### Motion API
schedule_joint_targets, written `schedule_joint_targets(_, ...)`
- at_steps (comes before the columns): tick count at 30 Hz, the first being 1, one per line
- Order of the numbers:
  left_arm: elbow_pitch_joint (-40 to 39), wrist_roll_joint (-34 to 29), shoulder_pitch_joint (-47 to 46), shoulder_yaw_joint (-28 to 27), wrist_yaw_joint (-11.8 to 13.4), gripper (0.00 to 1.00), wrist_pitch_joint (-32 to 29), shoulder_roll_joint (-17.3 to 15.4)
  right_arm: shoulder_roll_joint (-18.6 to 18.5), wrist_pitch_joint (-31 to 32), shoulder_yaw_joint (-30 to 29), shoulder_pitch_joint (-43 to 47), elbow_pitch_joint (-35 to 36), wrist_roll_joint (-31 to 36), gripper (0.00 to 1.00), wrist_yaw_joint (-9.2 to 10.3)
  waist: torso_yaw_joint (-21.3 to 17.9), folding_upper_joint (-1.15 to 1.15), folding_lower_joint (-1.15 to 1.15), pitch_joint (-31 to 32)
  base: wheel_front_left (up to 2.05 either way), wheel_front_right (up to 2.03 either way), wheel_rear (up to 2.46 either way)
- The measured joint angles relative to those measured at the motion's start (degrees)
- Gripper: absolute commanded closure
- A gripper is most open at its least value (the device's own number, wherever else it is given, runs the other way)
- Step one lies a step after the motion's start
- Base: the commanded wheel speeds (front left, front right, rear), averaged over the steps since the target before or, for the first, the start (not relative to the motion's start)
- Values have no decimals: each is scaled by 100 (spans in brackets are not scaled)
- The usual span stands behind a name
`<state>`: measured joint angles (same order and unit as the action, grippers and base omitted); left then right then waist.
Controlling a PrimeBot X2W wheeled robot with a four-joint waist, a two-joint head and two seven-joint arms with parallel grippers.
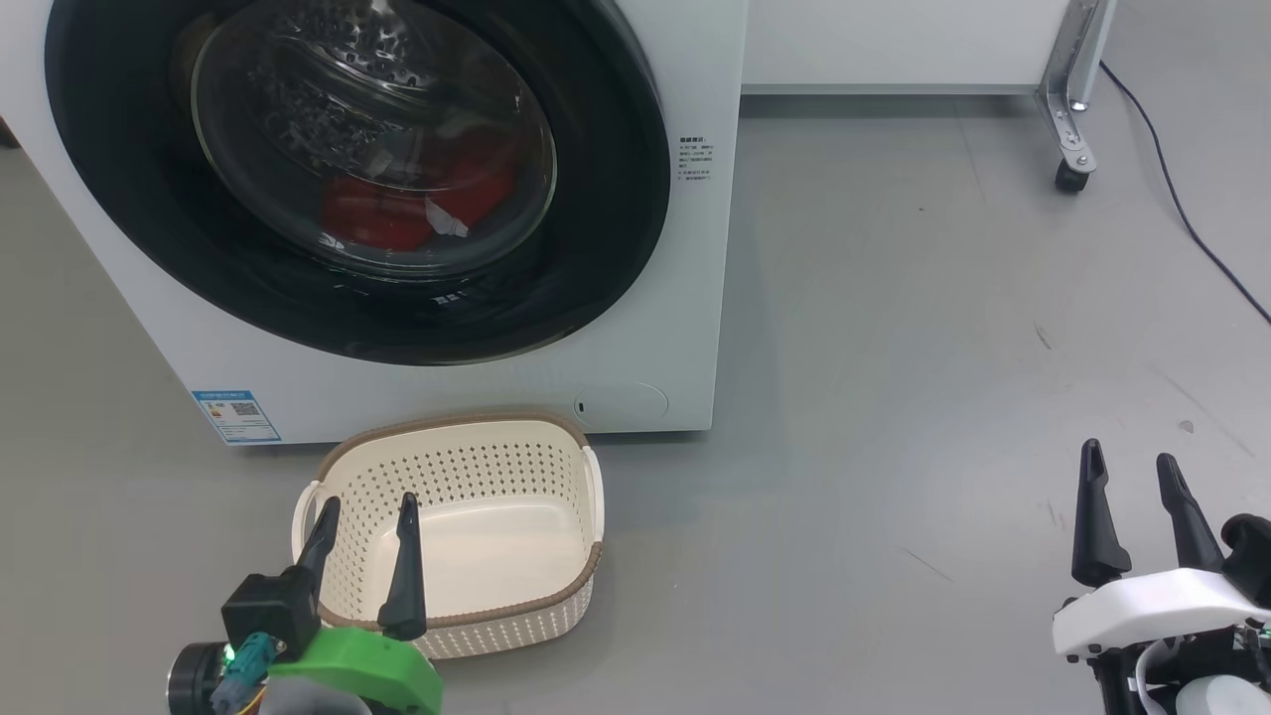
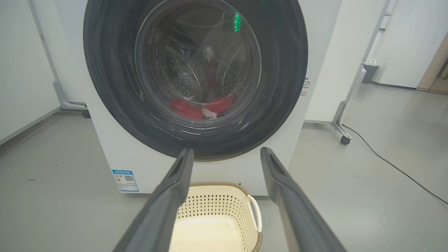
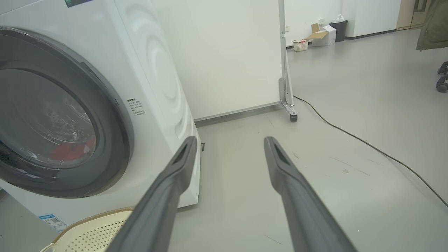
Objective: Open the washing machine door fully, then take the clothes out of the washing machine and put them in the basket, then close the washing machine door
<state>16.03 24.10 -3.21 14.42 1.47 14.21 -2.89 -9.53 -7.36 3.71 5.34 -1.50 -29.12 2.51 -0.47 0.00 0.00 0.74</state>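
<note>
Grey floor [image 1: 894,298], big white front-loading washing machine [image 1: 685,328] at 11 o'clock, task not yet started.
Large round glossy black door [image 1: 616,199] with bulging glass bowl [image 1: 487,129] shut flush; bright red clothes [image 1: 397,214] low in the drum [image 1: 308,84] behind the glass; small cream perforated plastic basket [image 1: 516,626] with brown rim empty at 6 o'clock of the door. Opening, unloading and closing seemingly all left. Low at 7 o'clock, left hand [image 1: 368,500] by the basket's near side, spread wide, gripping nothing, aimed at the door. At 4 o'clock, right hand [image 1: 1129,452] well apart from the machine, likewise spread wide and empty.
</note>
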Motion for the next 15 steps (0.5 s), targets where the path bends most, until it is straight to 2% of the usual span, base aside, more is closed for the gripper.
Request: schedule_joint_targets(15,158,1,-40,23,33,0,0,2,3,-1,-9,-10,-64,1,0,15,-28,0,0,-25,0,0,0)
